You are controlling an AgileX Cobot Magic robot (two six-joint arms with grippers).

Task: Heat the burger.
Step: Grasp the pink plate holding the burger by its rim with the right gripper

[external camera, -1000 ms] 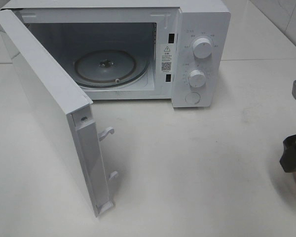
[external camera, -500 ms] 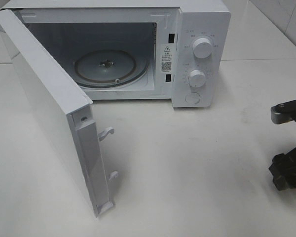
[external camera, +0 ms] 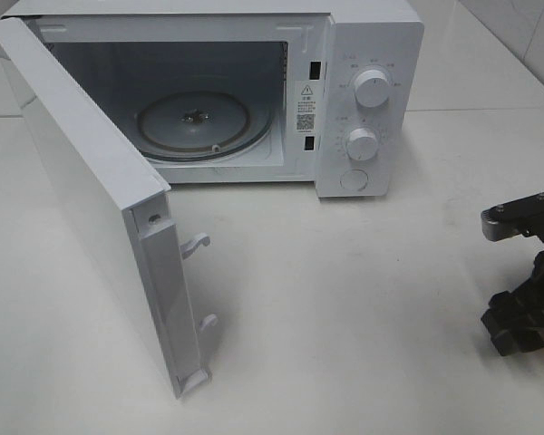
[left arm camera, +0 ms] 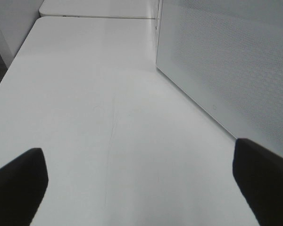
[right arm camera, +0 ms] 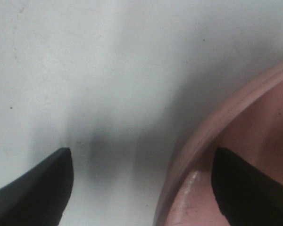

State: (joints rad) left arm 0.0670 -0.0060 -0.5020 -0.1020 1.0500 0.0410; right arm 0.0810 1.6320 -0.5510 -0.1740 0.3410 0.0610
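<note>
The right fingers point(right arm camera: 35, 186) stand apart astride the rim of the pink plate point(right arm camera: 210, 127), one inside it and one over the table point(right arm camera: 85, 56). The burger is out of view. The left fingers point(left arm camera: 19, 183) are spread wide and hold nothing.

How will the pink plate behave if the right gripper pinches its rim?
Probably rigid: the pink plate shows a moulded raised rim. Its glossy sheen suggests it may slip. Lifted by one edge, it would likely tilt.

One microwave point(external camera: 363, 54), two knobs point(external camera: 372, 88), one turntable point(external camera: 195, 122), two door hooks point(external camera: 195, 243), one pink plate point(right arm camera: 205, 136).
</note>
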